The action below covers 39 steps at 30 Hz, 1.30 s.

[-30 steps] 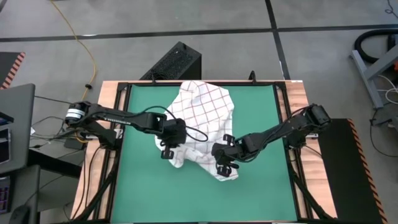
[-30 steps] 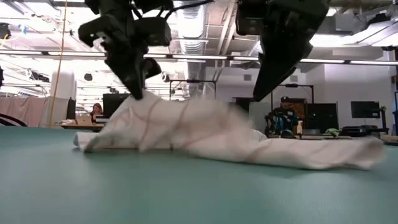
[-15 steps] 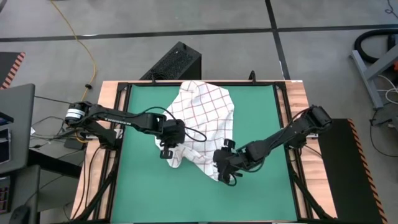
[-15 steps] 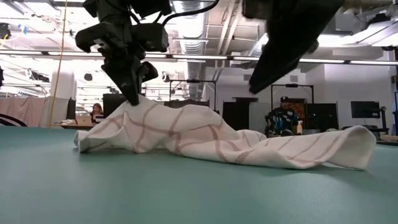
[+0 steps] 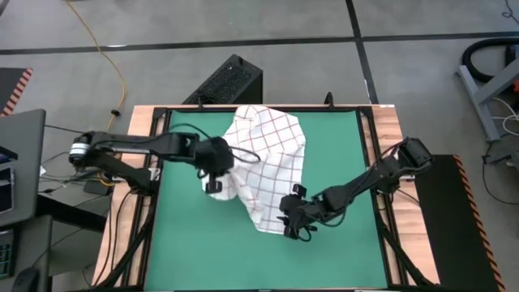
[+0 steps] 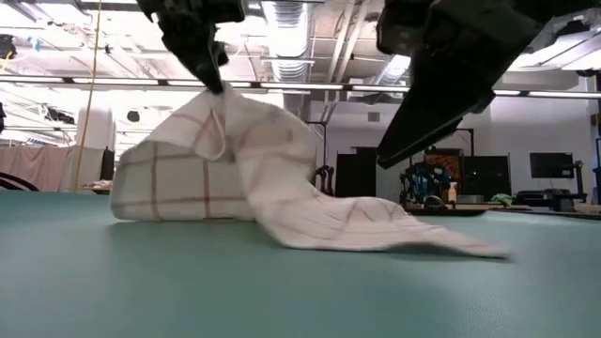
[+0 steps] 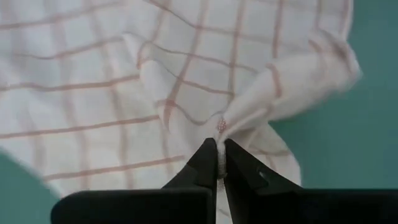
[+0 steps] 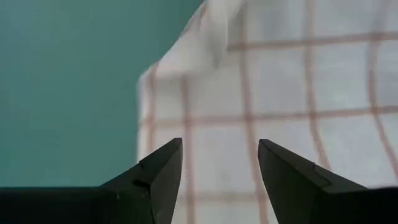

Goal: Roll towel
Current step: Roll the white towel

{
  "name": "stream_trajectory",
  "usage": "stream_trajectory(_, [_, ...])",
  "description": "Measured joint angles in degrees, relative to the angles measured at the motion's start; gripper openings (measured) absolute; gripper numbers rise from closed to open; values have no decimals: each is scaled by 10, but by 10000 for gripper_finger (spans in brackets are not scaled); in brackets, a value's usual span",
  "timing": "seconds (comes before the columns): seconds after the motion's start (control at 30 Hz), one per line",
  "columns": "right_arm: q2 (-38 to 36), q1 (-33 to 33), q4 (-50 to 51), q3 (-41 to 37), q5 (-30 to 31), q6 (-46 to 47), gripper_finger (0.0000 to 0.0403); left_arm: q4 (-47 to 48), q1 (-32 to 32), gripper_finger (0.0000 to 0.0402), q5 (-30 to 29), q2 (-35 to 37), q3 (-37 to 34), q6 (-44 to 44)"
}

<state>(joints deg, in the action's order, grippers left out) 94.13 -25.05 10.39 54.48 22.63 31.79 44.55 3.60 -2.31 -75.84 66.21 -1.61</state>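
Observation:
The white towel (image 5: 268, 154) with its red check lines lies crumpled on the green mat (image 5: 340, 243), reaching from the mat's far edge to its middle. My left gripper (image 5: 213, 180) is shut on the towel's left part and holds it raised as a peak (image 6: 221, 103). The towel's right part (image 6: 394, 230) lies flat on the mat. My right gripper (image 5: 292, 227) stands open just above the towel's near corner (image 8: 186, 112), touching nothing. My left gripper pinches a bunched fold of the towel (image 7: 222, 127) between its two fingertips, at the towel's near-left part. The fingers slant down from the table's left side. The pinched part is lifted clear and drapes below the fingers, slack; the rest lies on the mat.
A black frame (image 5: 369, 154) borders the mat, with wooden table strips outside it. A black box (image 5: 227, 81) stands beyond the far edge. Bare mat (image 5: 195, 243) lies on the towel's near side and on both its sides. A person (image 6: 432, 178) sits in the room behind.
My left gripper has risen and gone a little toward the table's left with its pinch of towel. The towel's left part now stands up as a high peak, and its right end has been drawn leftward and lies flatter. My right gripper has sunk a little toward the near edge.

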Motion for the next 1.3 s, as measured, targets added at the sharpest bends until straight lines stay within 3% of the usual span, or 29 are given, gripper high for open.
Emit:
stream_trajectory(0.27, [2,-34,4,0,28,-45,231,7,33,1,-12,27,0,19])
stream_trajectory(0.43, [45,-35,-64,0,23,-98,231,7,33,1,-12,27,0,15])
stream_trajectory(0.6, [101,-33,-128,6,21,-98,231,9,33,1,-14,27,0,16])
stream_trajectory(1.0, [176,-48,-115,46,32,-48,227,11,33,1,-29,27,0,5])
stream_trajectory(1.13, [173,-46,-47,48,50,28,188,11,33,1,-27,26,0,-2])
stream_trajectory(1.3, [173,-43,-3,47,43,82,84,11,33,1,-5,26,0,-5])
